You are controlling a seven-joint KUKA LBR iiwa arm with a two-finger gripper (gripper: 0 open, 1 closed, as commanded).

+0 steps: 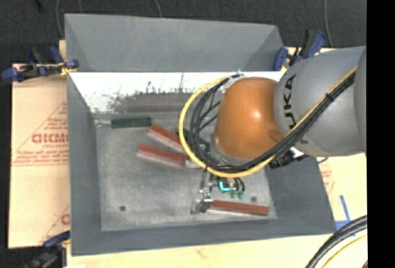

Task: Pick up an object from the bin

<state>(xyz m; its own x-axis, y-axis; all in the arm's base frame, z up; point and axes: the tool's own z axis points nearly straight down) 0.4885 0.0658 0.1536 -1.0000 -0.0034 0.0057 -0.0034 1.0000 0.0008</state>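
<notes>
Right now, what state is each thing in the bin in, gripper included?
green bar: lying flat by the far wall, apart from the rest.
upper red-brown bar: lying flat, slanted, right end hidden under the arm.
middle red-brown bar: lying flat, slanted, just below the upper one.
front red-brown bar: lying flat near the front wall.
gripper: low over the front bar's left end; open or shut unclear.

Tool [202,201] at left end of front bar [242,209]
</notes>
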